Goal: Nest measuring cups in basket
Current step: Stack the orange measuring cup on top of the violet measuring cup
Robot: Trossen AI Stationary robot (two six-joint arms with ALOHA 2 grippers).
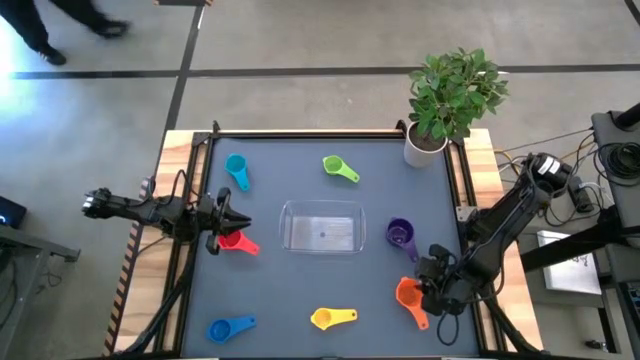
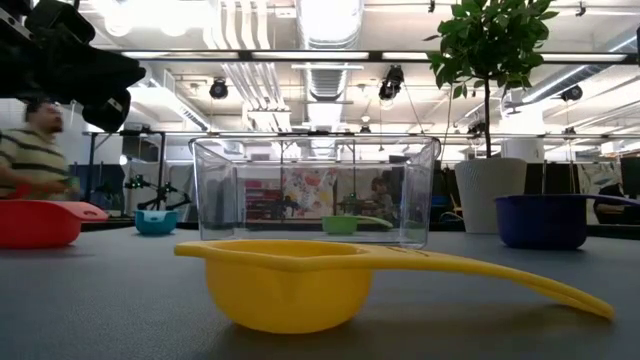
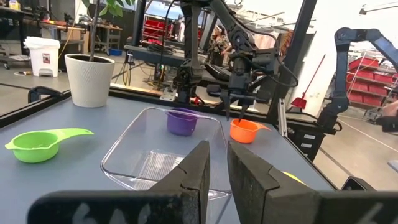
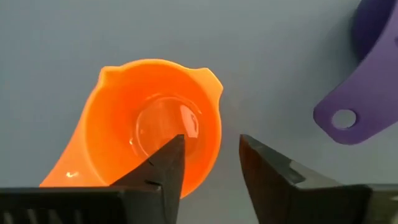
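On the matte grey surface (image 1: 300, 300) lie seven glossy plastic scoop-shaped cups with flat handles. From the left: the blue cup (image 1: 222, 328), the red cup (image 1: 236, 241), and the light blue cup (image 1: 236, 167) at the far edge. The left end effector (image 1: 224, 220) hovers just beside the red cup, fingers (image 3: 193, 177) nearly together, grasping nothing. In the middle sits one clear rectangular basket (image 1: 321, 226) with rounded corners, nothing in it. The green cup (image 1: 338, 168) lies beyond it, the yellow cup (image 1: 327, 318) before it. Right of it are the purple cup (image 1: 400, 235) and orange cup (image 1: 410, 295). The right end effector (image 4: 210, 163) stands released, parted fingers straddling the orange cup's rim. One white pot (image 1: 424, 148) holds a leafy plant.
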